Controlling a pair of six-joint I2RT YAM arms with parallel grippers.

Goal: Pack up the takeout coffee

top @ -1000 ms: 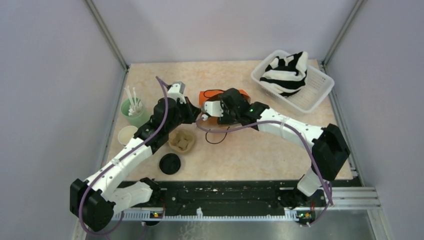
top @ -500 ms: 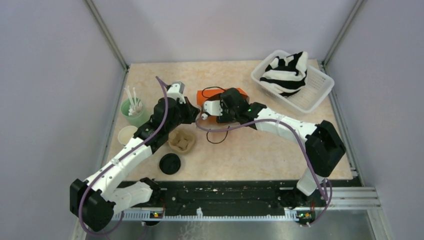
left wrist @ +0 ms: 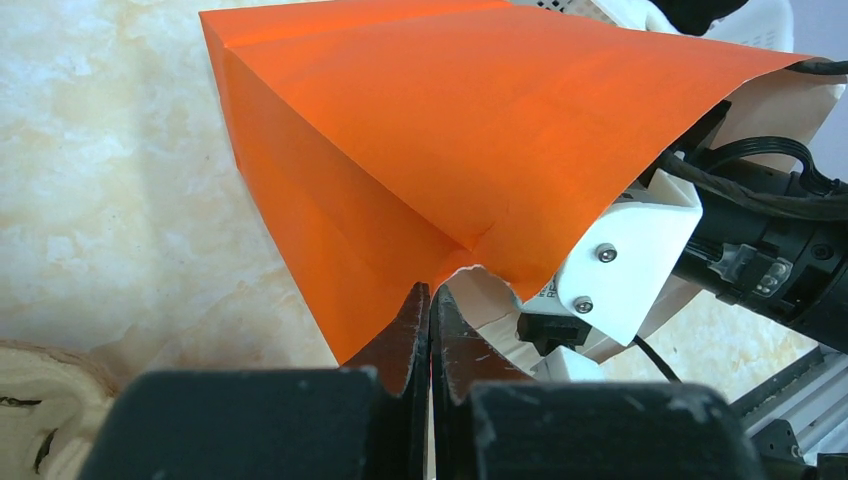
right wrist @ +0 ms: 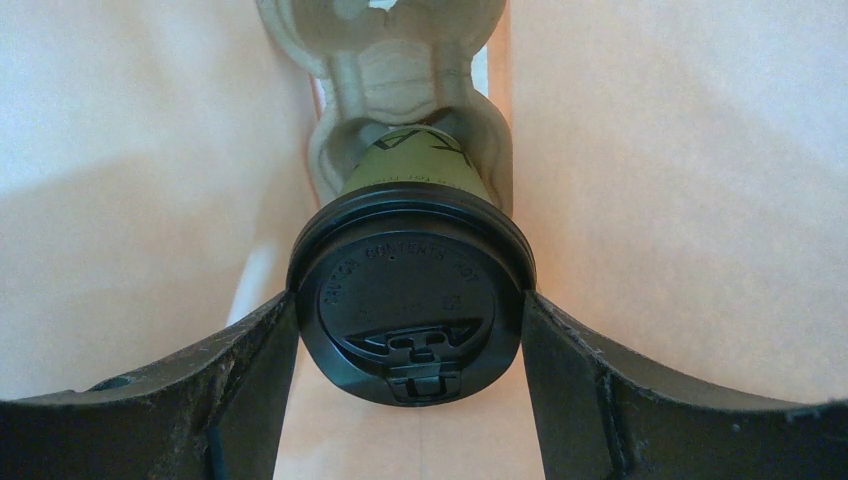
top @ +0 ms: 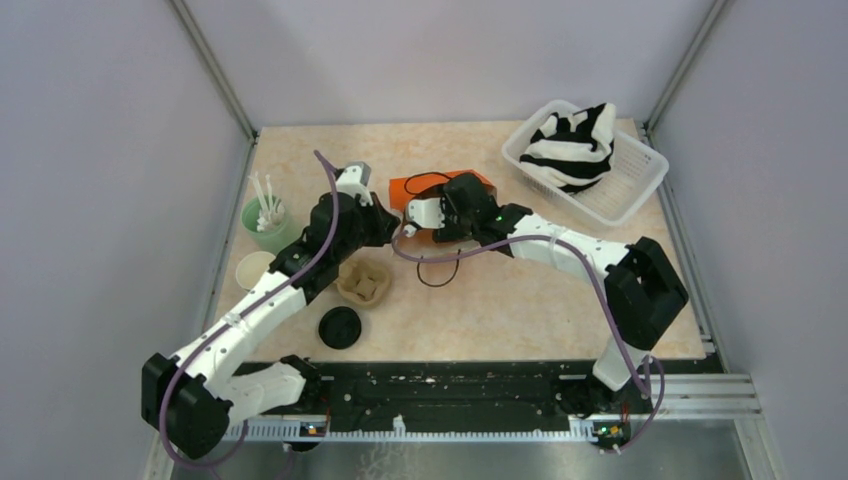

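Right gripper point(right wrist: 408, 300)'s wide jaws seemingly grip the takeout coffee point(right wrist: 420, 265), dead ahead. Left gripper point(left wrist: 430, 305) pinches the orange bag point(left wrist: 450, 130).

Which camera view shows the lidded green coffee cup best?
The right wrist view: the takeout coffee fills its middle, black lid toward the camera, seated in a pulp carrier. In the top external view the right arm and orange bag hide it; the left wrist view shows only the bag's outside.
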